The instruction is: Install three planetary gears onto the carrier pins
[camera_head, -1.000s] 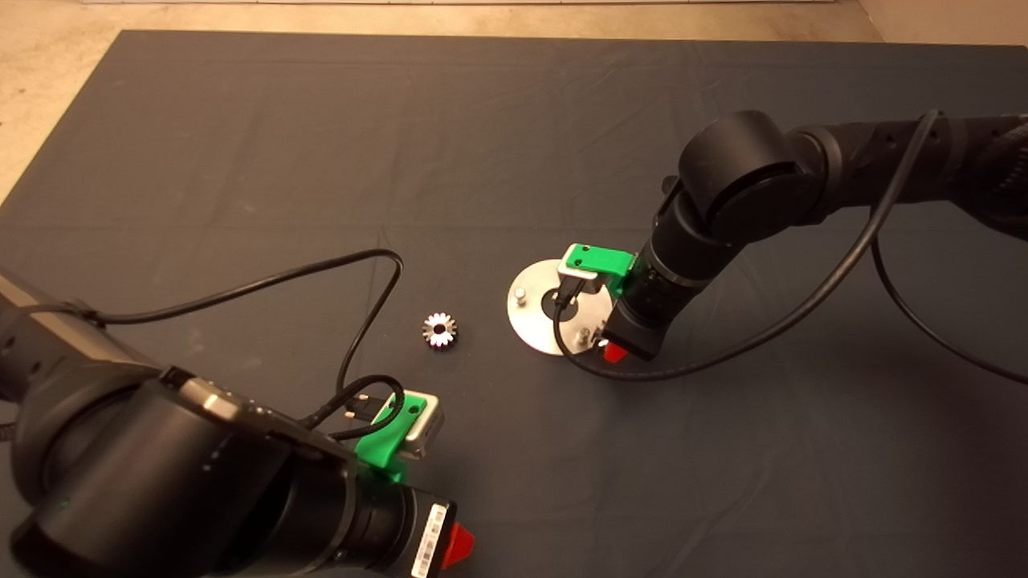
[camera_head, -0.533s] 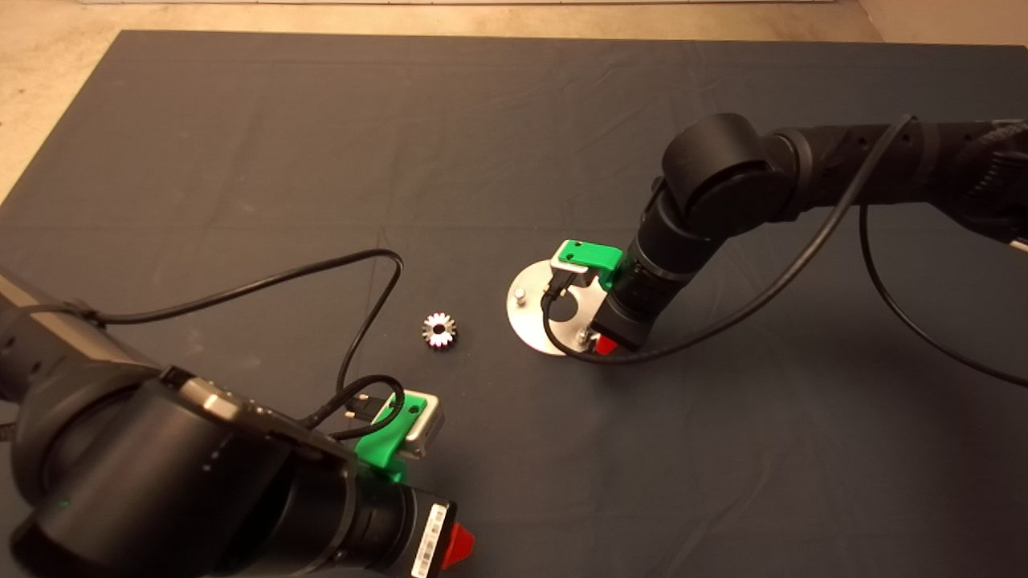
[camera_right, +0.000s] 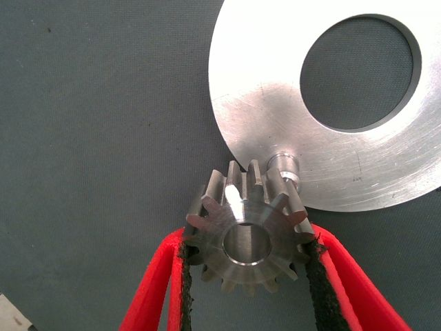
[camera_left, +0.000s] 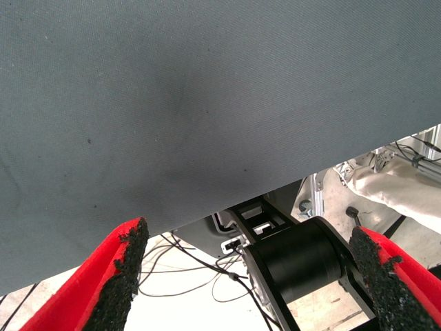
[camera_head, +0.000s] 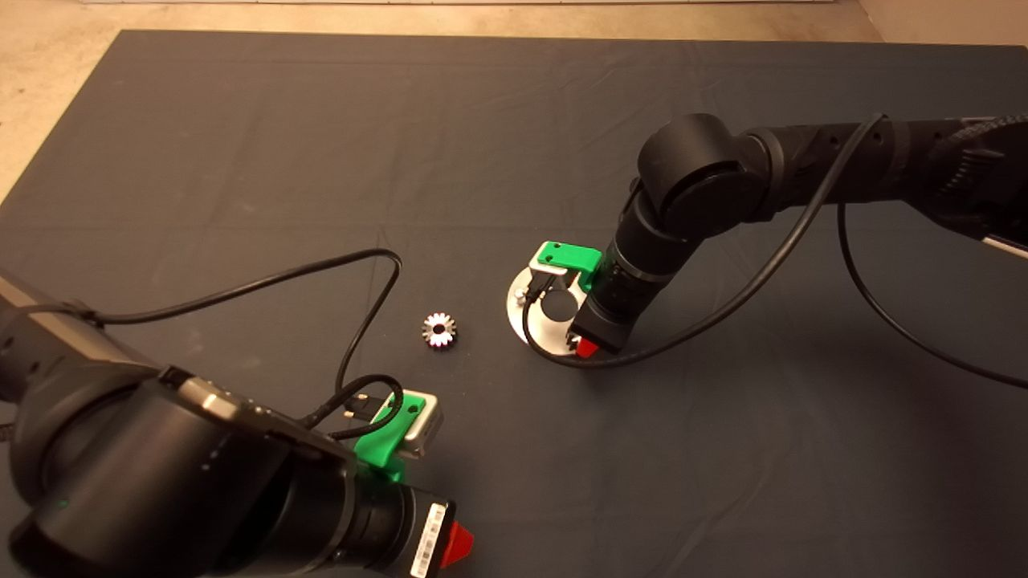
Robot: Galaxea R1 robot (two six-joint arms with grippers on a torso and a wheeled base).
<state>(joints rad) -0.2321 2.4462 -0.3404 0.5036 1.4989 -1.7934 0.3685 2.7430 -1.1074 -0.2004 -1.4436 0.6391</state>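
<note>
right gripper [camera_right: 247, 276] clamps one planetary gear [camera_right: 248, 231] between its pads, held just beside a carrier pin [camera_right: 284, 165] at the disc [camera_right: 275, 103] rim, not seated. a second gear [camera_head: 439, 329] lies on the mat [camera_head: 321, 160], apart from the disc. left gripper [camera_left: 255, 276] parked at lower left, fingers spread wide.

A dark mat [camera_head: 321, 160] — wrinkled — lies over a pale floor [camera_head: 48, 96].

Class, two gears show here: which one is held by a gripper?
The gear clamped between the right gripper's red fingers beside the disc; the other gear lies loose on the mat.
</note>
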